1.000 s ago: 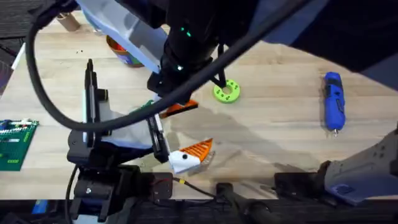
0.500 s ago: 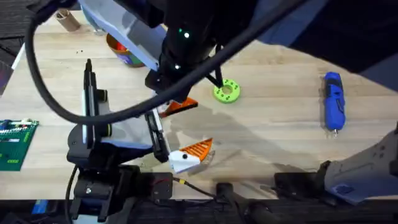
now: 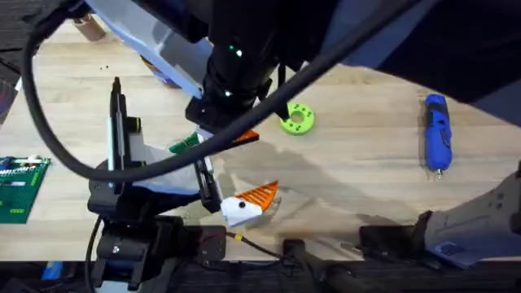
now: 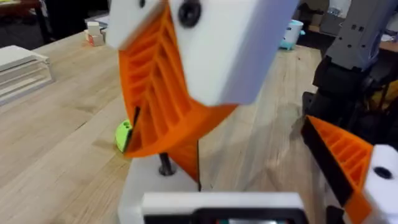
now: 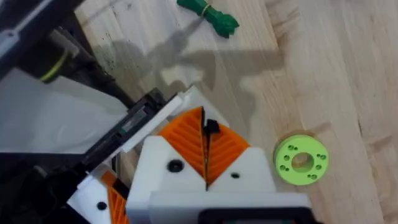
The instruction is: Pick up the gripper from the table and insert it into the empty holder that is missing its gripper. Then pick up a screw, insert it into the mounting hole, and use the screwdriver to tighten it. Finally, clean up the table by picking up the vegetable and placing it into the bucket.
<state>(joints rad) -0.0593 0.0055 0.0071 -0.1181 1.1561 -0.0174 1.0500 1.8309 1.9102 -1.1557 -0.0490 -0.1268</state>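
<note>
Noting the worktop [image 3: 366, 175] first: pale wood, bare through the middle and right.

Right arm [image 3: 236, 61] reaches across from the right, over the left-centre of the worktop. Its hand, the right hand [image 5: 205, 134], is closed, orange pads pressed face to face. A small dark piece [image 5: 212, 127] sits at the tips; cannot say what it is.

Left arm [image 3: 122, 155] stands at the near left. The left hand [image 3: 248, 199] is low near the front edge; cannot tell whether open or closed.

The screwdriver [image 3: 436, 134] lies alone at the far right, bit toward the near side. It is likely the heaviest item and is rigid, with smooth plastic that may slip. Judged best taken across the thick handle near its middle, so it does not tip. Nothing crowds it.

Circuit board [image 3: 18, 187] at the left edge, well apart from the work.

Lime disc [image 3: 297, 119], holed, just right of the right hand; easy to nudge.

The vegetable [image 3: 186, 144] lies flat, just left of the right hand and beside the left arm's upright link. It is probably light and slightly soft, and it may roll. Pinch across its middle. The left arm crowds the approach from the left; coming from above looks cleaner.
</note>
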